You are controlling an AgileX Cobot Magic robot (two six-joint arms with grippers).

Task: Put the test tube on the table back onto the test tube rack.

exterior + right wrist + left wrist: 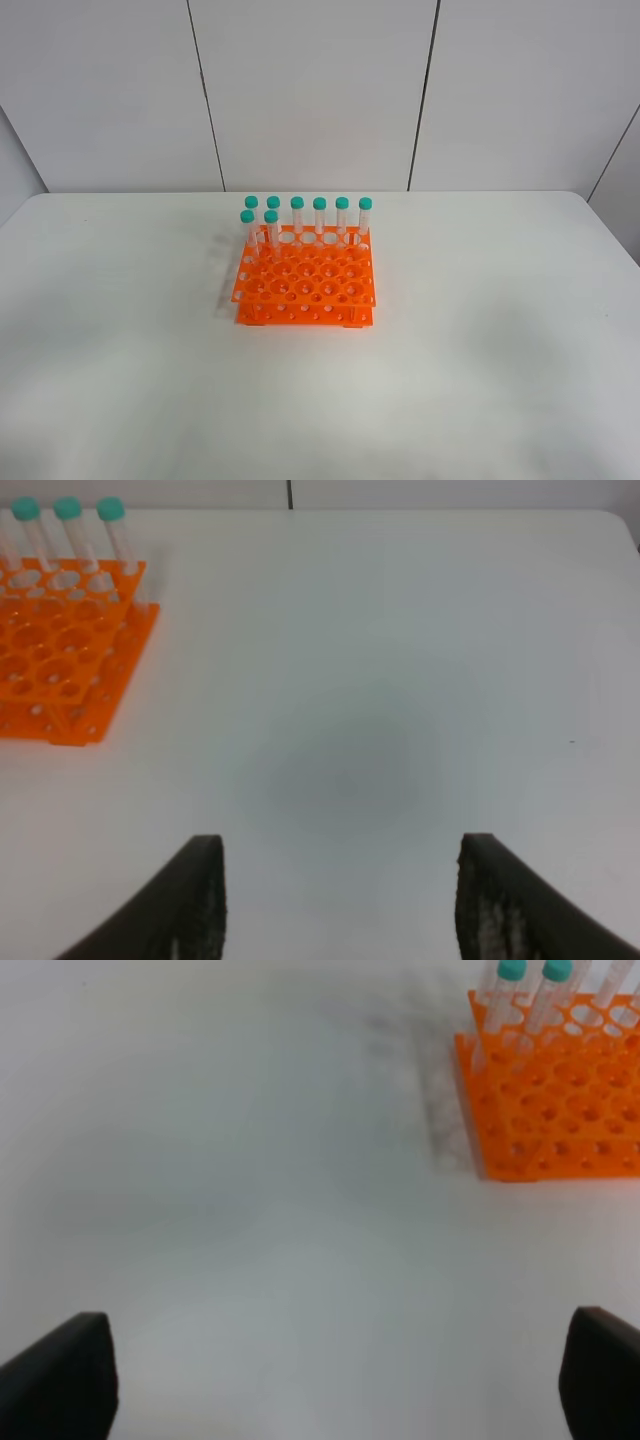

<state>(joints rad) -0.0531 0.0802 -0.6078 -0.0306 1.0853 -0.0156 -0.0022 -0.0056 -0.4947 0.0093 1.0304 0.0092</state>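
Note:
The orange test tube rack (305, 288) stands at the middle of the white table (480, 330). Several clear tubes with teal caps (319, 216) stand upright in its far rows. No test tube lies on the table in any view. The rack's corner also shows in the left wrist view (555, 1110) and in the right wrist view (60, 660), with capped tubes (112, 530) in it. My left gripper (335, 1365) is open and empty over bare table, short of the rack. My right gripper (340, 875) is open and empty, off to the rack's right. Neither arm shows in the exterior high view.
White wall panels (310, 90) stand behind the table's far edge. The table's rounded far right corner (615, 520) shows in the right wrist view.

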